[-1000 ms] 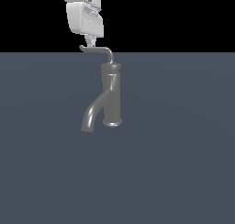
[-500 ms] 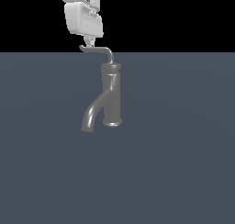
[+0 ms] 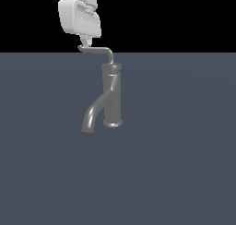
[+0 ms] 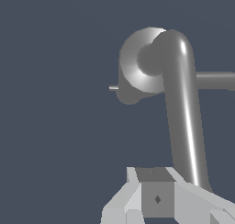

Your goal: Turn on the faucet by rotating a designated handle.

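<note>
Taking the dark grey metallic faucet [image 3: 112, 97] as the landmark and reading the exterior view from its left: the first thing met is the white gripper [image 3: 86, 42], hanging above the faucet and off toward the exterior view's left, its short fingers [image 3: 85, 40] pointing down onto the far tip of the thin grey bent rod handle [image 3: 97, 49]. Below that, the thick curved spout [image 3: 92, 115] sweeps down from the faucet body toward the same side and ends just above the flat blue-grey tabletop [image 3: 184, 164]. Further right comes the upright cylindrical body itself, standing on its flared base, with the handle's short riser joining its top.

The relation that matters: the handle's long axis runs horizontally from the top of the faucet out toward the exterior view's left, and the fingers sit right at its free, slightly upturned end, the point farthest from the pivot. From there a sideways push should, I judge, swing the rod about the faucet's upright axis with the most leverage.

The fingers look drawn close together, touching or nearly touching the rod tip; whether they actually clamp it or merely rest against it I cannot tell. In the wrist view the handle [image 4: 183, 108] runs back toward the gripper [image 4: 158, 191], which suggests good alignment.
</note>
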Robot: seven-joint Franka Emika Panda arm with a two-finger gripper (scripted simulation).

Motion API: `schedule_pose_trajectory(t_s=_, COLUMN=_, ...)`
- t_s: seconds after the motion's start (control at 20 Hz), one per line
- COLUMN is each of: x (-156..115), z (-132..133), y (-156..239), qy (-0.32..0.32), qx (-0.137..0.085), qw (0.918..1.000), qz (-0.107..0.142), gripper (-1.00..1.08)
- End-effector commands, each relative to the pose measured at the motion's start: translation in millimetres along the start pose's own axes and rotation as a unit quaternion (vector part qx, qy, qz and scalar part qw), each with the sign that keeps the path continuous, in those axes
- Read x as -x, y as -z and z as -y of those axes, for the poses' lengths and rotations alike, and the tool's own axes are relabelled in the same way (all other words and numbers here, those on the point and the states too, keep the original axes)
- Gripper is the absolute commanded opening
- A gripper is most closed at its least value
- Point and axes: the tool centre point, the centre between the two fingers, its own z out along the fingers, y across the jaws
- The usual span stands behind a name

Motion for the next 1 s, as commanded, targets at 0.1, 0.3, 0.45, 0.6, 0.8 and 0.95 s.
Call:
schedule_pose_trajectory(t_s=0.1, x=1, z=-16, y=0, qy=0.001, qx=0.003, qw=1.0, qz=-0.001, gripper=-1.0)
schedule_pose_trajectory(t_s=0.3, x=1, z=-27, y=0, qy=0.001, qx=0.003, qw=1.0, qz=-0.001, gripper=-1.0)
schedule_pose_trajectory(t_s=0.45, x=2, z=-36, y=0, qy=0.0, qx=0.003, qw=1.0, qz=-0.001, gripper=-1.0)
schedule_pose_trajectory(t_s=0.6, x=3, z=-44, y=0, qy=0.0, qx=0.003, qw=1.0, qz=-0.001, gripper=-1.0)
schedule_pose_trajectory(t_s=0.8, x=-4, z=-42, y=0, qy=-0.003, qx=0.0, qw=1.0, qz=-0.002, gripper=-1.0)
schedule_pose_trajectory(t_s=0.95, x=-9, z=-49, y=0, qy=-0.003, qx=0.0, qw=1.0, qz=-0.001, gripper=-1.0)
